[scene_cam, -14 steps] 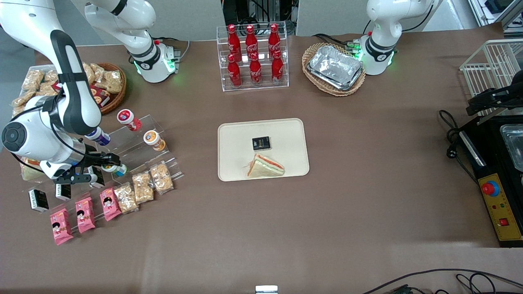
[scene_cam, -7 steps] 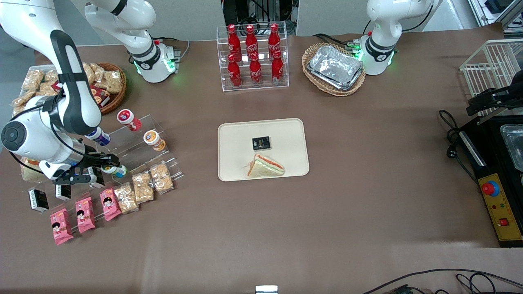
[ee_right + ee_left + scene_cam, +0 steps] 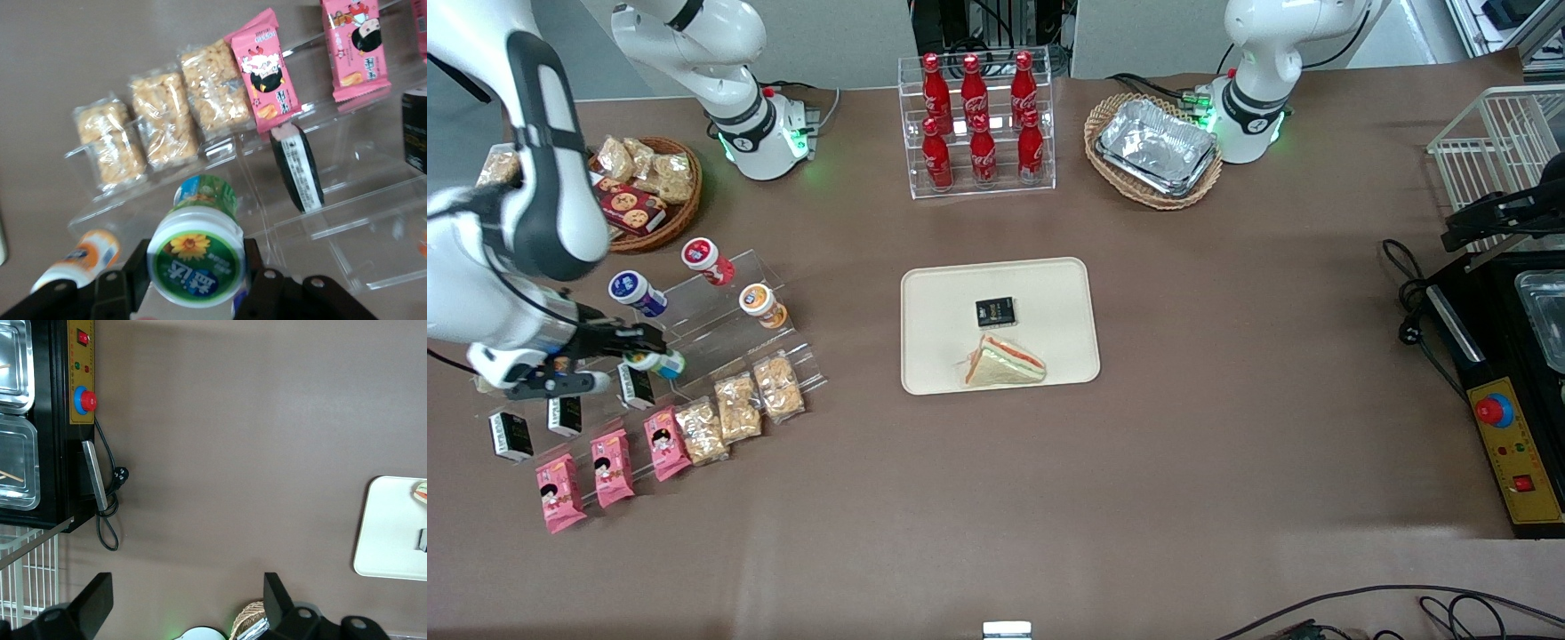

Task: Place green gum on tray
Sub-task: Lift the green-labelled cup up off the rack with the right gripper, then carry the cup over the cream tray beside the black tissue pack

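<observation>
The green gum (image 3: 662,363) has a white lid with a round green label (image 3: 195,257) and a teal-blue lower body. My right gripper (image 3: 643,357) is shut on it, one finger (image 3: 135,268) on each side of the lid, and holds it just above the clear acrylic stand (image 3: 720,333) at the working arm's end of the table. The cream-beige tray (image 3: 1049,284) lies at the table's middle, well away from the gripper, with a sandwich (image 3: 1003,363) and a small black packet (image 3: 995,312) on it. Its edge also shows in the left wrist view (image 3: 393,533).
A blue-lidded bottle (image 3: 633,292), a red-lidded one (image 3: 704,258) and an orange-lidded one (image 3: 760,304) stay on the stand. Snack packs (image 3: 738,407) and pink packets (image 3: 612,467) lie nearer the camera. A cola rack (image 3: 978,124) and foil trays in a basket (image 3: 1156,147) stand farther off.
The right arm has risen and drawn back toward its own end of the table with the green gum in its grip, lifting it off the stand. The blue-lidded bottle is now uncovered.
</observation>
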You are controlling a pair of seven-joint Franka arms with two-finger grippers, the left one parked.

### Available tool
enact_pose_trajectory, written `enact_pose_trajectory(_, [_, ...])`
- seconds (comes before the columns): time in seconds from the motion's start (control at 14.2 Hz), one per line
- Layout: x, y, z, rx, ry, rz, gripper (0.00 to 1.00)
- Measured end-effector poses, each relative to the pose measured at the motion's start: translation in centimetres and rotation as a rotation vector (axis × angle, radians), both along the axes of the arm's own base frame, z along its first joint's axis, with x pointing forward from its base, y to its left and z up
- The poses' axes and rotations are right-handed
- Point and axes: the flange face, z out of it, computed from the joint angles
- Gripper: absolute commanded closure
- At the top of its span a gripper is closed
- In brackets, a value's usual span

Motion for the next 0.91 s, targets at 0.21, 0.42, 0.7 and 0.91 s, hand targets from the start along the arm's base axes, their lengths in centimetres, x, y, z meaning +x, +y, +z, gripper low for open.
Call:
enact_pose_trajectory(0.21, [0.1, 0.2, 7.2, 0.012, 0.035, 0.014, 0.72])
enact_pose_trajectory(0.42, [-0.3, 0.5, 13.1, 0.018, 0.048, 0.027, 0.72])
enact_pose_trajectory(0.7, [-0.6, 7.8, 14.8, 0.005, 0.08, -0.006, 0.72])
enact_pose_trajectory(0.91, [-1.6, 17.2, 14.2, -0.015, 0.114, -0.052, 0.72])
